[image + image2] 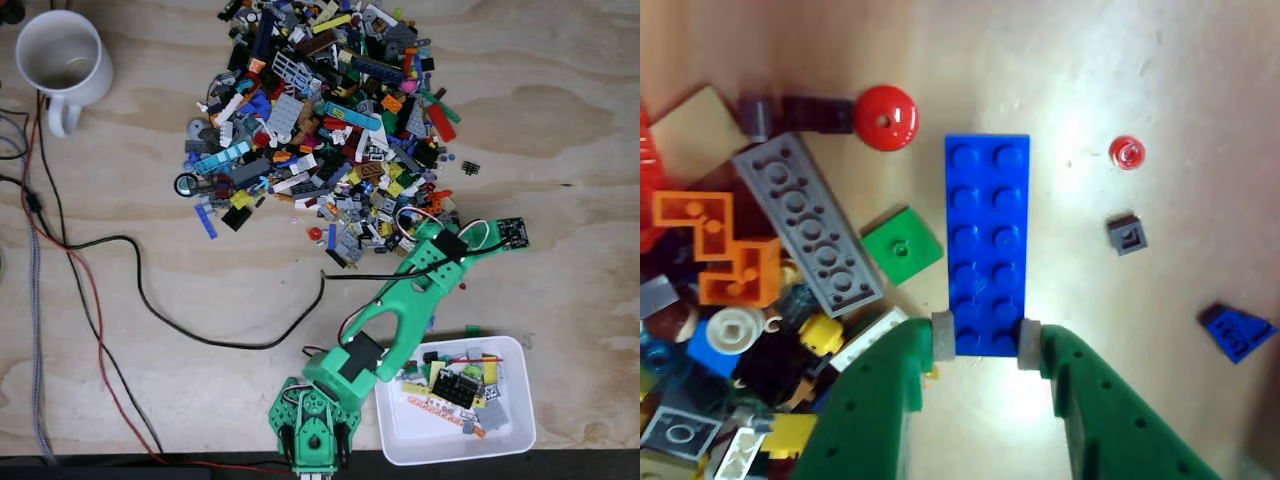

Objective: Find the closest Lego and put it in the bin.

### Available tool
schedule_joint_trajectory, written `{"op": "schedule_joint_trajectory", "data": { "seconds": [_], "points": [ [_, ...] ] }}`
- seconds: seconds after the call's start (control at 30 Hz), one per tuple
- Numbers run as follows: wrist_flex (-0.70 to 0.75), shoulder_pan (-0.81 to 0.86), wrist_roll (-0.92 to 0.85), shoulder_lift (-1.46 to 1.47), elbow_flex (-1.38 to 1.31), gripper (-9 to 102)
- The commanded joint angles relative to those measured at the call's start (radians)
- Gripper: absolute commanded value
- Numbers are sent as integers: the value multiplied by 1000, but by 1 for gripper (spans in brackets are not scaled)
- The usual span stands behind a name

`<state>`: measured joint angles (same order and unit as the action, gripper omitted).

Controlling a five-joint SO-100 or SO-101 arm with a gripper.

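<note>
In the wrist view a long blue Lego plate (pixel 987 235) is held just above the wooden table, at the right edge of the Lego pile. My green gripper (pixel 985 340) has its grey pads (pixel 943 335) against both long sides of the plate's near end, shut on it. A red round piece (pixel 885 116) and a green tile (pixel 902 245) lie just left of the plate. In the fixed view my green arm (pixel 420 280) reaches up to the pile's lower right edge. The white bin (pixel 430 435) sits at the bottom right, holding several Lego pieces.
A large heap of mixed Lego (pixel 320 110) covers the top middle of the table. A white mug (pixel 60 60) stands at the top left. Black and red cables (pixel 140 290) run across the left side. Small loose pieces (pixel 1127 235) lie right of the plate.
</note>
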<state>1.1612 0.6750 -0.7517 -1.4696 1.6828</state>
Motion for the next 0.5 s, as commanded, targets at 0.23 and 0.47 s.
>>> {"op": "schedule_joint_trajectory", "data": {
  "seconds": [0.23, 0.47],
  "points": [
    [252, 100, 14, -204, -192, 6],
    [423, 255, -37, -365, -247, 6]
  ]
}}
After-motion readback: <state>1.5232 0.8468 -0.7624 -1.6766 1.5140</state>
